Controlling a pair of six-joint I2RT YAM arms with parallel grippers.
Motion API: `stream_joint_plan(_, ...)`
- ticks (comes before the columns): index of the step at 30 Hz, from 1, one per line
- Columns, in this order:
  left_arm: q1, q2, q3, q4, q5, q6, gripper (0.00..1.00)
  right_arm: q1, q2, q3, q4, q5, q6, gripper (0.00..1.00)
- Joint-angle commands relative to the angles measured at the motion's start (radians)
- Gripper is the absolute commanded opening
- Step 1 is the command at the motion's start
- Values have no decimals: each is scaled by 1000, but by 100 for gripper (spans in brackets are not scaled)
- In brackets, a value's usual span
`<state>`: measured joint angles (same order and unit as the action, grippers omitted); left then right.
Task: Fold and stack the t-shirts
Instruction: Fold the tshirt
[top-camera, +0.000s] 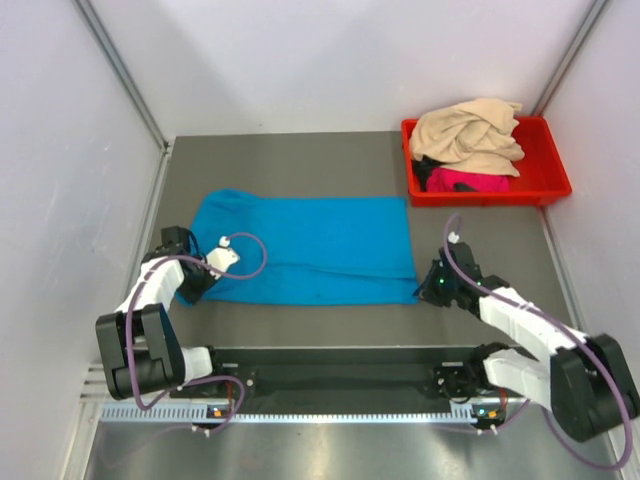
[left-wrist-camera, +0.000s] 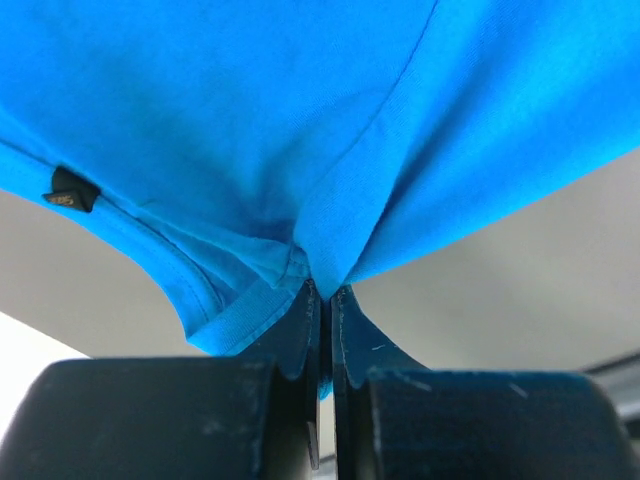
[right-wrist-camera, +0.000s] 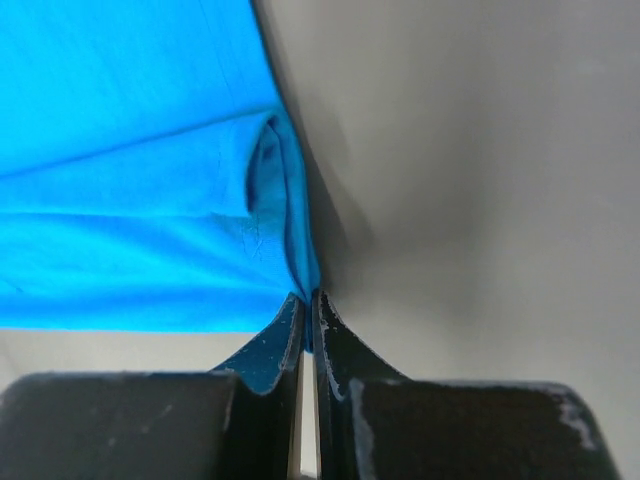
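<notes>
— What's the room like from your end?
— I see a grey counter (top-camera: 300, 165) boxed in by white walls (top-camera: 300, 60). A red bin (top-camera: 555, 185) at upper right holds the beige t-shirt (top-camera: 470, 130) heaped over the pink t-shirt (top-camera: 465, 182).
— And the blue one?
— The turquoise t-shirt (top-camera: 310, 250) lies flat mid-frame. My left end effector (left-wrist-camera: 322, 295) pinches its lower-left edge, and my right end effector (right-wrist-camera: 305, 300) is clamped on its lower-right corner.

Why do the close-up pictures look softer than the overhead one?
Top external: even light, all sharp, turquoise t-shirt included. Left wrist: the left gripper sits right at the lens, so its fingers blur; the pinched seam is crisp. Right wrist: the right gripper blurs likewise; a soft shadow lies on the table.
</notes>
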<state>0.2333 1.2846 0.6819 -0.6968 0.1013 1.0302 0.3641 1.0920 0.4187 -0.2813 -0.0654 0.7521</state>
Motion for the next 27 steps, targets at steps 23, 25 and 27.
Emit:
stream_joint_plan(23,26,96,470,94,69,-398,73,-51,169,461,-93,15,-356,51)
stream_joint_plan(25,26,174,522,178,121,-551,68,-53,282,596,-87,25,-414,49)
stream_joint_plan(27,24,269,580,280,150,-683,67,-51,394,728,-91,48,-477,50)
